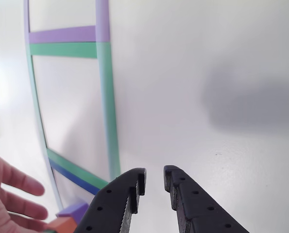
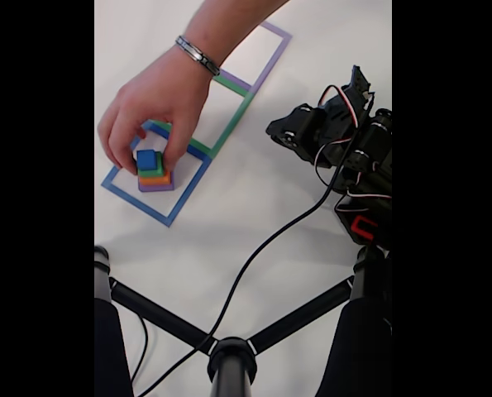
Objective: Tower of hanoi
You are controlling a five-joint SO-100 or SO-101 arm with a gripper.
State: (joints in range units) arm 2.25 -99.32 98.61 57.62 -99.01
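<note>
Your gripper [image 1: 154,180] hung over bare white table [image 1: 222,58] in the other view, its two black fingers [image 1: 129,191] parted by a narrow gap with nothing between them, so the jaws stood slightly open and empty. In the fixed view the gripper [image 2: 280,131] sat at the right, well apart from the cubes, with red, white and black wires [image 2: 345,116] looping over the arm and a black cable [image 2: 262,248] trailing down across the table to a black tripod-like stand [image 2: 229,356] at the bottom.

You could see the tower [image 2: 153,171] stacked in the fixed view: the purple cube [image 2: 156,186] at the base, the orange cube [image 2: 155,178] on it, the green cube [image 2: 153,170] above that, and the blue cube [image 2: 147,159] on top. The stack stood inside the blue square outline [image 2: 138,201], the nearest of three flat outlines in a row; the green outline [image 2: 236,116] and the purple outline [image 2: 274,50] lay beyond it.

A person's hand [image 2: 150,103] reached in from the top, a dark bracelet [image 2: 198,55] on the wrist, with the fingertips touching the stack on both sides. In the other view that hand [image 1: 8,199] showed at the lower left edge, beside corners of the purple cube [image 1: 74,209] and orange cube [image 1: 62,225].
</note>
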